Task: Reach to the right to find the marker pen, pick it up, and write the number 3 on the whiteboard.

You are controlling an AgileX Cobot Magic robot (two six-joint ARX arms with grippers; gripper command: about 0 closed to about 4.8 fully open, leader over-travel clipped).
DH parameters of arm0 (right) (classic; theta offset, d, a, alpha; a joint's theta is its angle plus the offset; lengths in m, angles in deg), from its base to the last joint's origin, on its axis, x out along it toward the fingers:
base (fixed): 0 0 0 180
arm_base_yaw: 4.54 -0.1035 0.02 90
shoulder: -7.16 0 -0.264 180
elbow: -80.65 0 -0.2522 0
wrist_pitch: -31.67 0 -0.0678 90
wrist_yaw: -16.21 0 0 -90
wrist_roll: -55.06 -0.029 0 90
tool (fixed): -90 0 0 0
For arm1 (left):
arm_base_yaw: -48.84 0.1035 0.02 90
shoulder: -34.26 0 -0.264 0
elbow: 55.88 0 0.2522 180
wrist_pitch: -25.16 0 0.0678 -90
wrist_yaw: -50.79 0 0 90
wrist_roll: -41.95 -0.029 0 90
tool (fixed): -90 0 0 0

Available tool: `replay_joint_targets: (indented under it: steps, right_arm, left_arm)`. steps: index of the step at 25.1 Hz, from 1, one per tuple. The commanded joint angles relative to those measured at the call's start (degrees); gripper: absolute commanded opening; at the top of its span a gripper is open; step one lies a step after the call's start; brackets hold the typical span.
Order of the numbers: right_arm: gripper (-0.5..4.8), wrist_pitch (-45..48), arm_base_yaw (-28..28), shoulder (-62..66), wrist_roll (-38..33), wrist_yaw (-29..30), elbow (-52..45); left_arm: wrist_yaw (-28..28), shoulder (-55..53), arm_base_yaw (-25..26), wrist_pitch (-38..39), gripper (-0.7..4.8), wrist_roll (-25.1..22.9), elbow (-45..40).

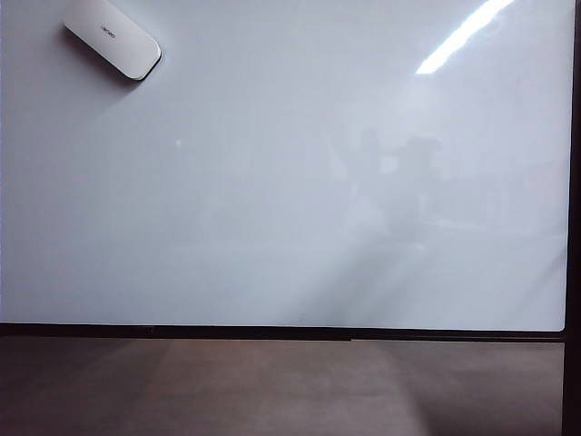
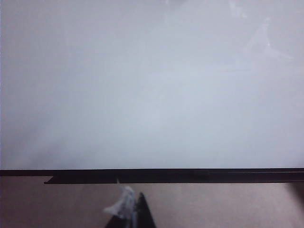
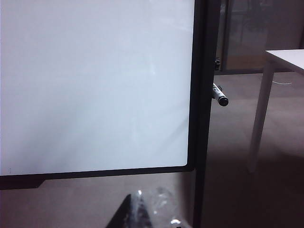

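Right end effector sits low at the near edge of the right wrist view, closed on nothing I can see, pale tape or wrap on its tip. Left end effector likewise low before the whiteboard; cannot tell whether it is open. Board blank, no 3 yet. Eraser at its upper left corner. Marker pen pokes out just beyond the board's right frame, well away from both end effectors. Risk: pen mostly hidden behind the frame, so a reach could clip the frame or knock the pen loose.
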Motion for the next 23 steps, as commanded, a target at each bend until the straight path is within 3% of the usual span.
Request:
replay_joint_targets:
  steps: [1, 13, 16, 23]
  right_arm:
    - [-0.08, 0.83, -0.04, 0.0, -0.17, 0.09, -0.24]
    - [-0.08, 1.73, -0.07, 0.0, -0.44, 0.35, 1.01]
    - [-0.08, -1.03, -0.04, 0.0, -3.26, 0.02, 3.74]
    - [-0.08, -3.52, -0.04, 0.02, -2.6, -0.13, 10.97]
  left_arm:
    - [0.22, -0.04, 0.0, -0.87, -0.05, 0.0, 0.07]
    - [0.07, -0.04, 0.0, -0.98, -0.05, 0.57, 0.5]
    - [-0.59, -0.04, 0.0, 0.66, -0.05, 2.91, 2.56]
    - [-1.25, -0.07, -0.04, 3.19, -0.05, 3.58, 10.08]
